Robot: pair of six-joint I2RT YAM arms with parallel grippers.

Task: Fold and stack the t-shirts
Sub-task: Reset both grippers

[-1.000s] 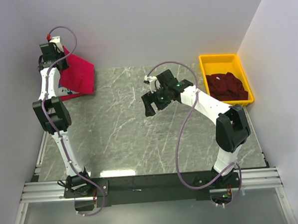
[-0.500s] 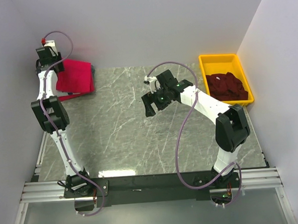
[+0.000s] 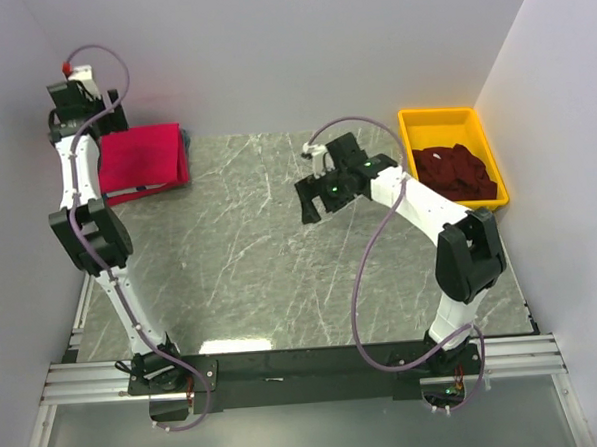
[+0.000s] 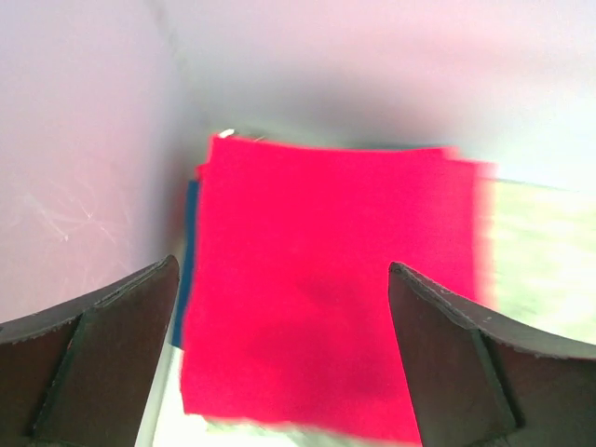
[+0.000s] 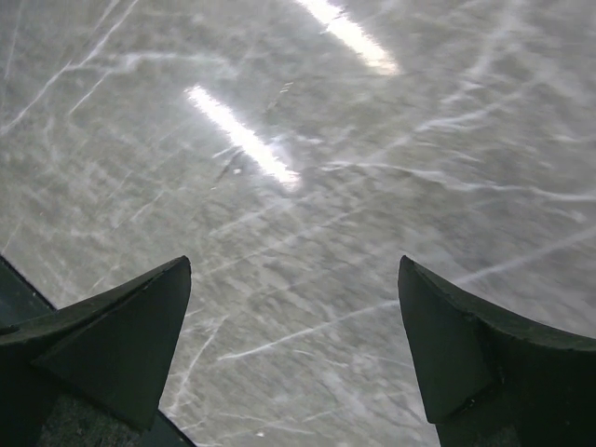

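Red t-shirt (image 3: 140,157): one, tabletop's (image 3: 281,264) far left corner.
Blue t-shirt (image 4: 189,242): one, clearest from left wrist.
Left gripper (image 4: 282,265), right gripper (image 5: 293,265): wide open, empty.

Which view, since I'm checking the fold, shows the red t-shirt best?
Left wrist: the red t-shirt lies mid-frame, blue cloth at its left edge. Top external shows it small, far left; right wrist only table.

White arms (image 3: 415,204) carry black joints (image 3: 467,257), purple cables (image 3: 359,280), dark fingers (image 4: 98,363).
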